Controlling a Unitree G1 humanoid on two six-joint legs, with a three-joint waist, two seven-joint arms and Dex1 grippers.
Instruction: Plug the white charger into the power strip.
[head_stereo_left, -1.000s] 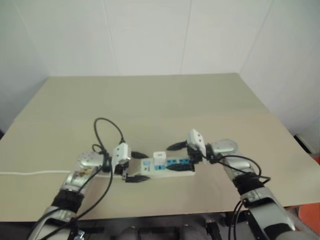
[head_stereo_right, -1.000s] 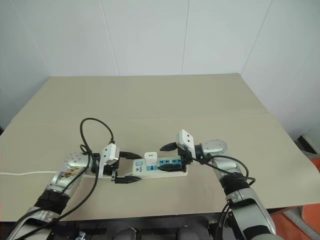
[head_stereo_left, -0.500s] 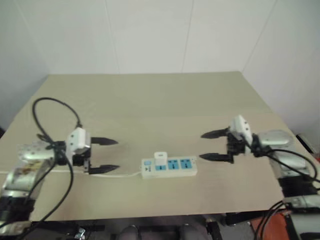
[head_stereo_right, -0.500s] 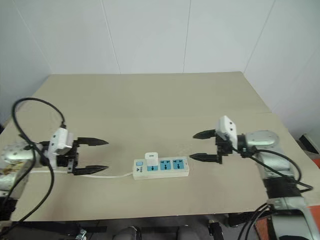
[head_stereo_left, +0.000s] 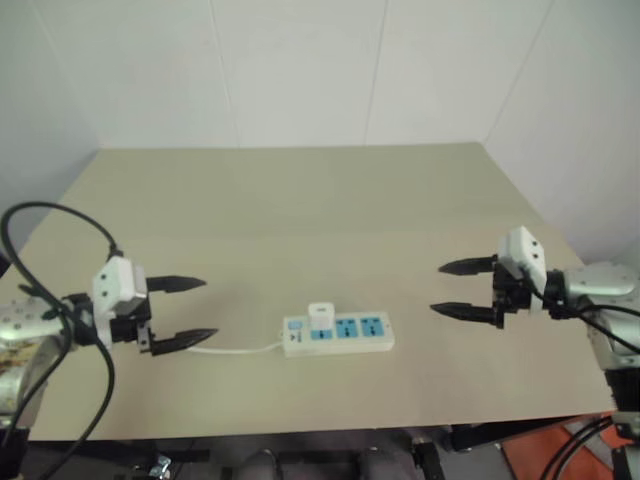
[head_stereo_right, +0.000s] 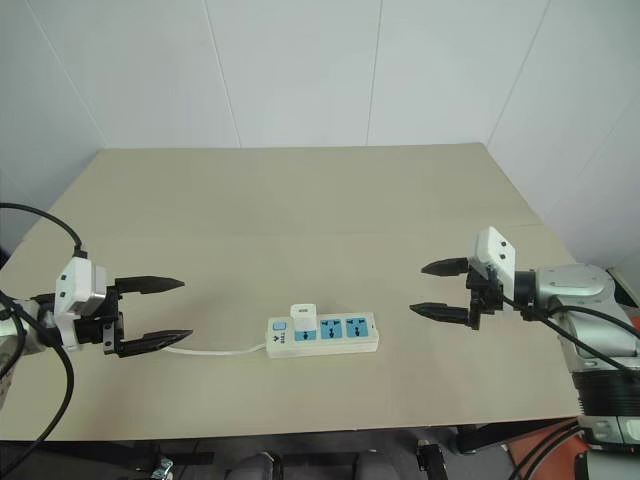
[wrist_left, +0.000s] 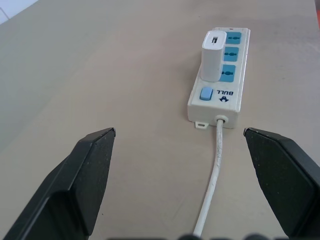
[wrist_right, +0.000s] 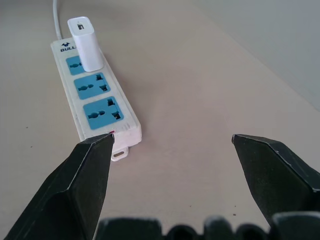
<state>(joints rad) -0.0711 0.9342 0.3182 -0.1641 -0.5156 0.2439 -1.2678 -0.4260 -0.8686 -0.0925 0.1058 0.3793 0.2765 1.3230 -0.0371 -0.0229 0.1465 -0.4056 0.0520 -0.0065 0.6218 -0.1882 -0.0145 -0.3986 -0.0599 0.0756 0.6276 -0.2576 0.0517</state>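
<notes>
I see a plain beige table (head_stereo_right: 300, 200) with a faint seam running across it about midway back, white panelled walls (head_stereo_right: 300, 70) behind it and along the right side. Nearest me, the power strip (head_stereo_right: 340, 338) lies flat near the front edge, roughly centred between the arms, long axis left to right, its thin white cord (head_stereo_right: 215, 349) trailing off toward my left. The white charger (head_stereo_right: 303, 318) stands upright, seated in the socket next to the switch end; the other two blue sockets are bare. Left gripper (head_stereo_right: 150, 315) hangs above the table well off to the left of the strip, fingers spread wide, nothing between them, touching nothing; it points toward the strip's cord end. Right gripper (head_stereo_right: 440, 289) sits well off to the right, also spread wide and empty, pointing back at the strip's far end. Beyond the strip, just bare tabletop back to the wall.
</notes>
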